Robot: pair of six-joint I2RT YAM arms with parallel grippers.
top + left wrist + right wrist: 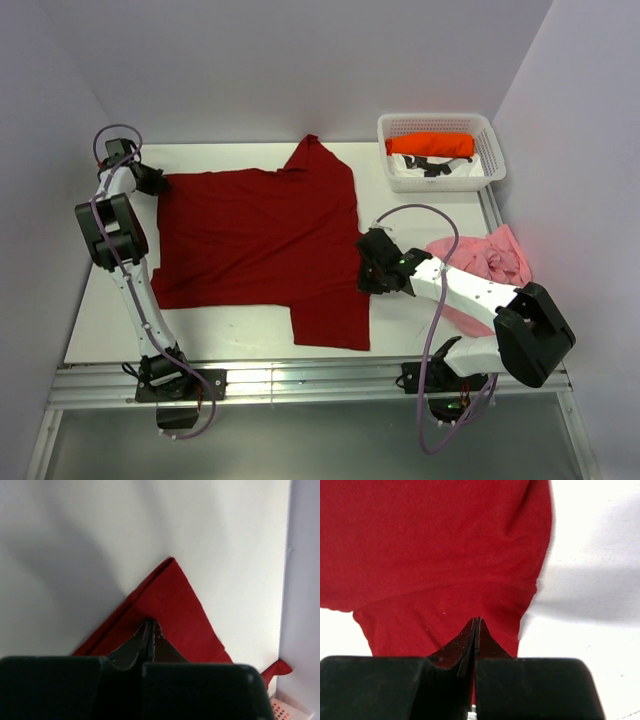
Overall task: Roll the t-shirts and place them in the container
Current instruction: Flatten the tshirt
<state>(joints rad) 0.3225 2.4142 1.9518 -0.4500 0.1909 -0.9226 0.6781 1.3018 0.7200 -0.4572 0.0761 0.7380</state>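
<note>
The red shirt (250,240) is pinched only at thin edges by the left tool (150,624) and right tool (476,621), so cloth may be lost if pulled unevenly.

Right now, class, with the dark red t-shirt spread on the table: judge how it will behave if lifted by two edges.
The dark red t-shirt lies flat with soft creases, so it would probably sag between the left end effector and right end effector. It looks thin, so likely light. It seems unlikely to roll.
</note>
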